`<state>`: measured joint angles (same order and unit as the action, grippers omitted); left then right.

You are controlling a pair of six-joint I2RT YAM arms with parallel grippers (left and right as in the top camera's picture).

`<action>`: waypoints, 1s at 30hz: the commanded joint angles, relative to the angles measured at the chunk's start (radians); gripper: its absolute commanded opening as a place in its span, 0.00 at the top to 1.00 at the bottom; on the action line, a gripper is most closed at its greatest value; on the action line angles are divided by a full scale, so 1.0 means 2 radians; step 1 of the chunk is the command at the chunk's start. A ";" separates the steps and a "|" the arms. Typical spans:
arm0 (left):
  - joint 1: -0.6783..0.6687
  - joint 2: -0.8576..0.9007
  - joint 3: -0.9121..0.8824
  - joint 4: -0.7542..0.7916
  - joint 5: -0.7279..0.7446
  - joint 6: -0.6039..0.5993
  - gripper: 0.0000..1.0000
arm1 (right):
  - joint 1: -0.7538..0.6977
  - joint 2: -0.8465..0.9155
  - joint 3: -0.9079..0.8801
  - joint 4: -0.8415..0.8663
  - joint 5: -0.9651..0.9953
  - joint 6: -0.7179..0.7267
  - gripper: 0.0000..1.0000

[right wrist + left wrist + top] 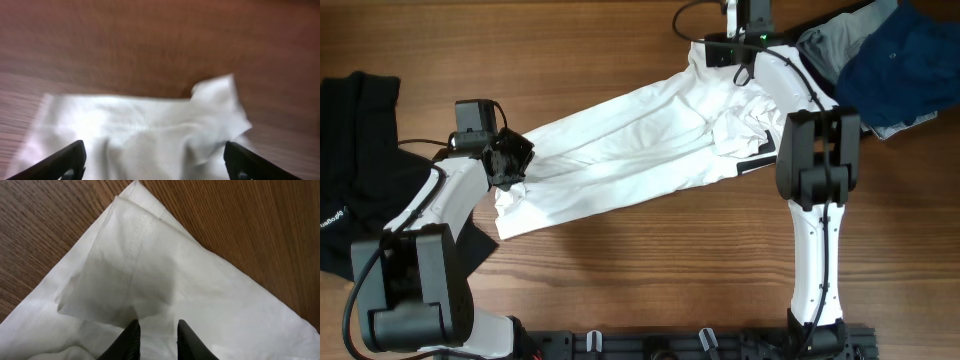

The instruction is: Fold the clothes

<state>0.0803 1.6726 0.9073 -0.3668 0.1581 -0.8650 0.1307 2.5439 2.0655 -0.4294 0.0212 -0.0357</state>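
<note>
Overhead: large white short-sleeved T-shirt (620, 140) stretched diagonally across brown wooden table (620, 260).
Left wrist: left gripper (156, 337) clamped narrowly on a raised fold; could slip under tension.
Right wrist: blurred. Right gripper (155, 160) spread wide, seemingly over cloth; risks grabbing bunched layers.

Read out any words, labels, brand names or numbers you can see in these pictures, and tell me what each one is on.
Small white print on the black garment, at the left edge of the overhead view: it runs sideways and is too small to read.
White T-shirt: no text shows in any view.
Dark blue garment: no text shows.
Nothing else carries writing.
</note>
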 commanded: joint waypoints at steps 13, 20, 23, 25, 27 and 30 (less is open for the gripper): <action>-0.002 0.003 0.008 -0.010 -0.022 0.012 0.80 | -0.001 0.032 0.009 0.008 -0.011 0.033 0.41; -0.002 0.032 0.008 -0.011 -0.018 0.009 0.64 | -0.001 0.032 0.009 0.009 -0.010 0.031 0.17; -0.002 0.052 0.008 -0.011 -0.012 0.005 0.64 | -0.001 0.032 0.009 0.010 -0.010 0.031 0.17; -0.002 0.065 0.008 -0.006 -0.010 0.002 0.66 | -0.001 0.032 0.009 0.010 -0.009 0.030 0.18; -0.002 0.069 0.008 0.004 -0.010 -0.006 0.93 | -0.001 0.032 0.009 0.009 -0.009 0.027 0.19; -0.002 0.069 0.011 0.021 -0.011 -0.012 0.96 | -0.001 0.032 0.009 0.008 -0.009 0.026 0.59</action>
<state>0.0803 1.7790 0.9249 -0.3462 0.1318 -0.8665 0.1337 2.5622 2.0785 -0.4019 0.0059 0.0139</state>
